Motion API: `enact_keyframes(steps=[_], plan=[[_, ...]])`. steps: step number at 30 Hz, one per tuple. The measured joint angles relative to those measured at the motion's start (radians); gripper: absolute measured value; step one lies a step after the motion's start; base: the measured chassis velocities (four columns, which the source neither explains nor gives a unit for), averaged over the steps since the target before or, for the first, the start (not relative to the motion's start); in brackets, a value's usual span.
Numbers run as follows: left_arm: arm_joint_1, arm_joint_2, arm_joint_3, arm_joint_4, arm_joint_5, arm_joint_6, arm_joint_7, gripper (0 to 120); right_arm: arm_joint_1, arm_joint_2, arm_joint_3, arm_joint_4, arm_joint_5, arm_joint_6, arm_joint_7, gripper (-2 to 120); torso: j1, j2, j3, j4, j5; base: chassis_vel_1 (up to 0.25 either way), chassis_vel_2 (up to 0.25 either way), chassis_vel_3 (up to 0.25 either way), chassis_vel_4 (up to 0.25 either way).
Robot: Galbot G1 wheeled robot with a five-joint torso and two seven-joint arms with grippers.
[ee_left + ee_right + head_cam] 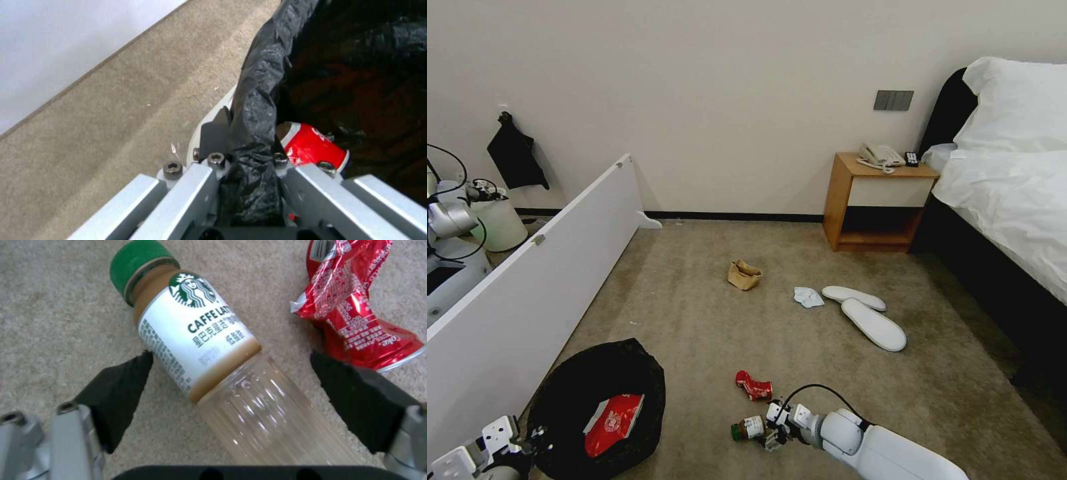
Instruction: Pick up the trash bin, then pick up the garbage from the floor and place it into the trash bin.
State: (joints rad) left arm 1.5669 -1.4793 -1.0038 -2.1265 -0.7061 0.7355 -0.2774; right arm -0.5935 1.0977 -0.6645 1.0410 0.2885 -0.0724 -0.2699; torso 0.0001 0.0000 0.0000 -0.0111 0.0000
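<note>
The right gripper [231,386] straddles the green-capped bottle [195,336], labelled "CAFFE LATTE", on the floor [58,323], jaws open. The left gripper [249,160] clamps the trash bin [597,393] rim; a crushed red can [356,320] lies beside the bottle.

Beige carpeted floor [694,320] carries a brown paper bag [744,274]; tissue [808,297]; two slippers [864,315]; crushed can [754,385]; bottle [748,428].

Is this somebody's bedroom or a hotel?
Probably a hotel room. There's a bed with plain white sheets, a wooden nightstand with a desk phone on it, and a pair of thin white slippers on the carpet, the kind hotels hand out.
</note>
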Motion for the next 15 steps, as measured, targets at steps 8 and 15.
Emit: enact_keyframes(steps=[8,15], plan=[[-0.004,-0.002,0.003,0.004,0.003,0.0,0.001,2,-0.005,0.005,-0.002,-0.003,0.001,0.01,0.001,58,0.0,0.0,0.0,-0.0001,0.0,0.0,0.0,0.0,0.0],[-0.006,-0.005,0.008,0.008,0.007,0.0,0.001,2,-0.009,0.003,0.0,-0.004,0.001,0.018,-0.003,34,0.0,0.0,0.0,-0.0001,0.0,0.0,0.0,0.0,0.0]])
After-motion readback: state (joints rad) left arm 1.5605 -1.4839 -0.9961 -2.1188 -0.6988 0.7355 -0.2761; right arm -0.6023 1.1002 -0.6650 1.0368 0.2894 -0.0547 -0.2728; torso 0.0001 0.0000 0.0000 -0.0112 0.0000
